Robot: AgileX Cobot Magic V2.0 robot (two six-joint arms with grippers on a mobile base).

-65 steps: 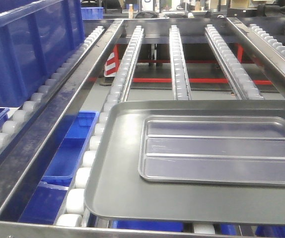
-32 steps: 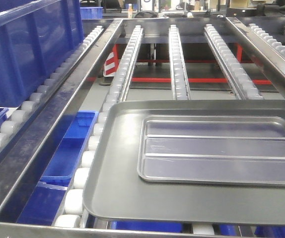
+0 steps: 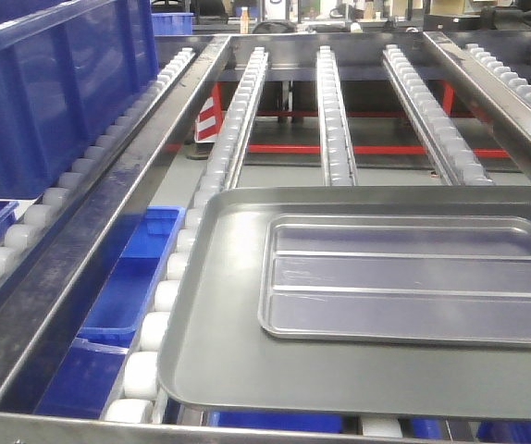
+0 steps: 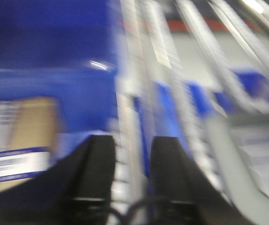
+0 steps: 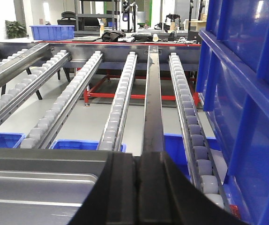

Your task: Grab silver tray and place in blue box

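Note:
The silver tray point(image 3: 404, 282), shiny with two long ridges, lies flat on a larger grey sheet tray point(image 3: 219, 351) on the roller rails. Its right part also shows at the lower left of the right wrist view point(image 5: 36, 192). The blue box point(image 3: 43, 92) stands on the rollers at the upper left, and in the blurred left wrist view the blue box point(image 4: 45, 56) fills the left side. My left gripper point(image 4: 133, 139) is open over a roller rail, with nothing between its fingers. My right gripper point(image 5: 137, 157) is shut and empty, by the trays' right edge.
Small shallow blue bins point(image 3: 122, 296) sit below the rails left of the sheet tray. Long roller rails point(image 3: 335, 120) run away with open gaps between them. A tall blue crate wall point(image 5: 247, 93) stands close on the right of my right gripper.
Both trays shift a few pixels left and back in the front view. They keep their place on the rollers.

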